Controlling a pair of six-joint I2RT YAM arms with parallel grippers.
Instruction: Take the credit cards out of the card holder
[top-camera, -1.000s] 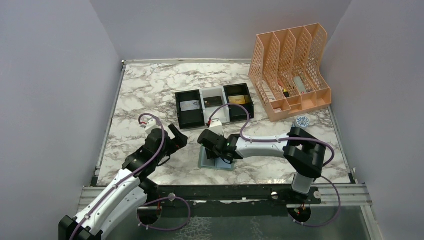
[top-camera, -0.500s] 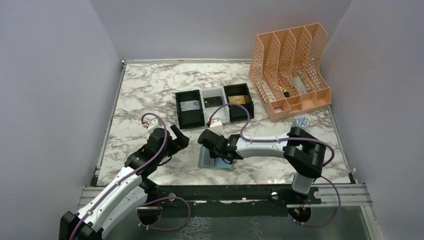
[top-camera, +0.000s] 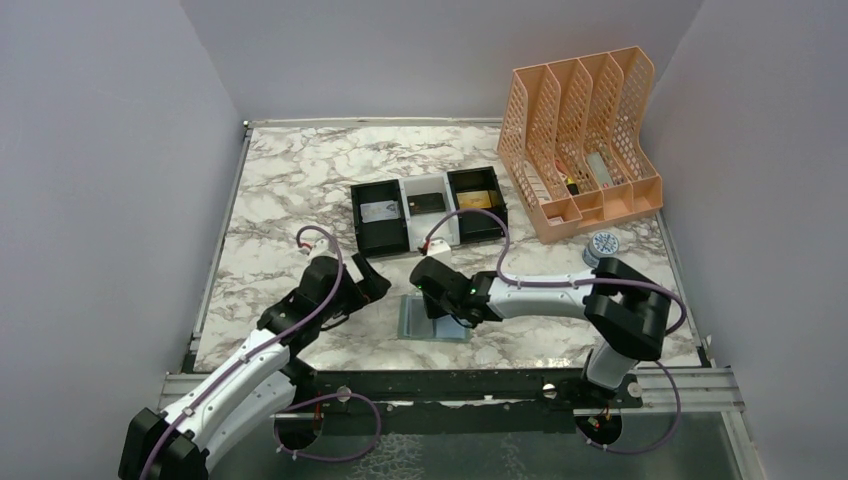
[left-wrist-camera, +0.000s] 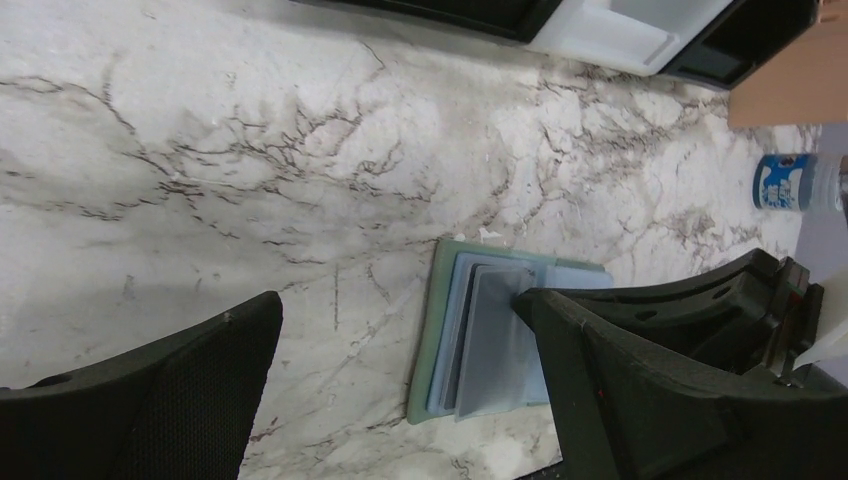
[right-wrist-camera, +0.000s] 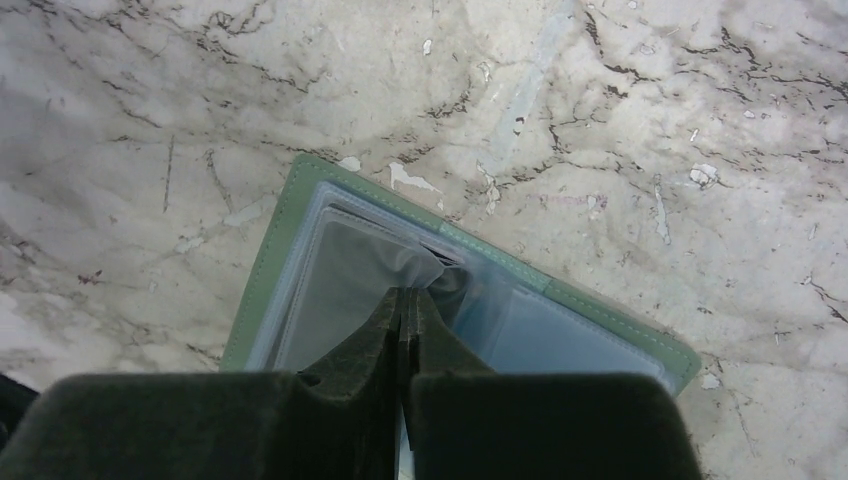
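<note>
The card holder (top-camera: 433, 322) is lying open at the middle of the near edge of the table (top-camera: 300, 180). The right gripper (right-wrist-camera: 405, 293) is clenching on its clear pocket leaf (right-wrist-camera: 350, 265); the left gripper (left-wrist-camera: 395, 300) is hovering alongside, released.

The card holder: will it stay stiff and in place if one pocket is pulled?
The card holder probably flexes: its pocket puckers where the shut right hand pinches it. It looks thin and light on marble, the open left hand not holding it, so it may slide or lift.
</note>
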